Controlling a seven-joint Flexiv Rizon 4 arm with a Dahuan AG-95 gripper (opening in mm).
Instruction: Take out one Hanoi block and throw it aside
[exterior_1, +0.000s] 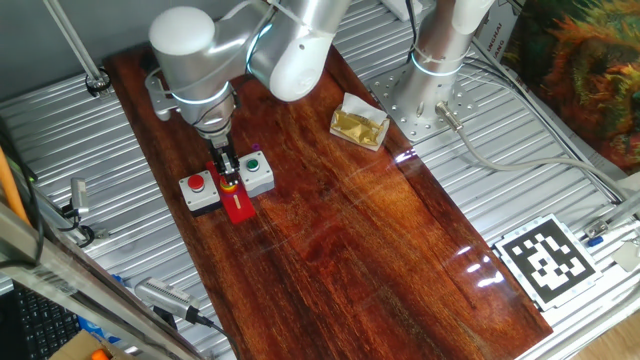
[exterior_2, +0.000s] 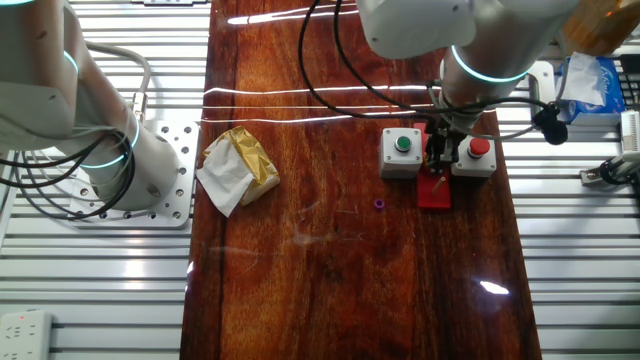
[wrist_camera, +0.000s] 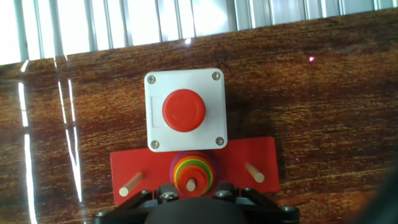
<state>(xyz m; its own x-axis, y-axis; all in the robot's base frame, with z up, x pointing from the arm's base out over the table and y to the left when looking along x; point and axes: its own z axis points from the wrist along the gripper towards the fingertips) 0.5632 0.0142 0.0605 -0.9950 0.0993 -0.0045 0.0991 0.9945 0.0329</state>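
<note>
Jaws' state I cannot tell: the gripper (wrist_camera: 194, 198) sits just over the blocks (wrist_camera: 194, 172) stacked on the middle peg. Both fixed views show the gripper at the red base (exterior_2: 434, 189); a small purple ring lies off on the table.

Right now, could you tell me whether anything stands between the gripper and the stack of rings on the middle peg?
Nothing visible does. The gripper sits right above the ring stack on the red base; the red button box stands beside it, out of the path.
</note>
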